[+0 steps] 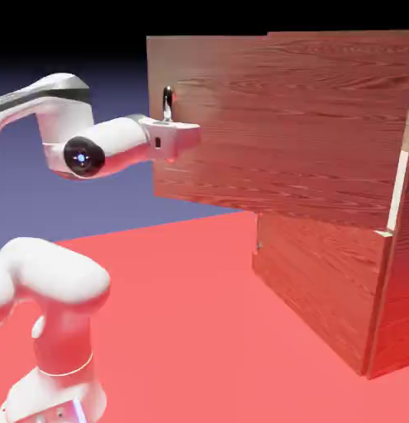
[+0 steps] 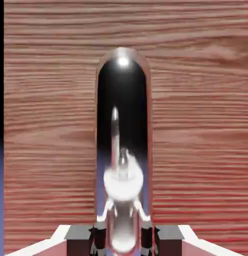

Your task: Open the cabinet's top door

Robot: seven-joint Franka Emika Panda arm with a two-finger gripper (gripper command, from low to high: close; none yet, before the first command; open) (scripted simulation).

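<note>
The cabinet [image 1: 340,281] sits on the red surface [image 1: 183,306] at the exterior view's right, and its top door [image 1: 290,124] is swung wide open toward the arm [image 1: 67,149]. The fingers [image 2: 122,235] are clamped tight on the shiny handle [image 2: 124,150] near the door's free edge. The lower door [image 1: 315,289] looks closed, and I can see its front below the top door.

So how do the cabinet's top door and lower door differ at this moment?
The top door is swung wide open from the cabinet; the lower door sits shut. The top door is the larger panel. The gripper is shut on the top door's handle; nothing touches the lower door. Both share reddish wood grain.
</note>
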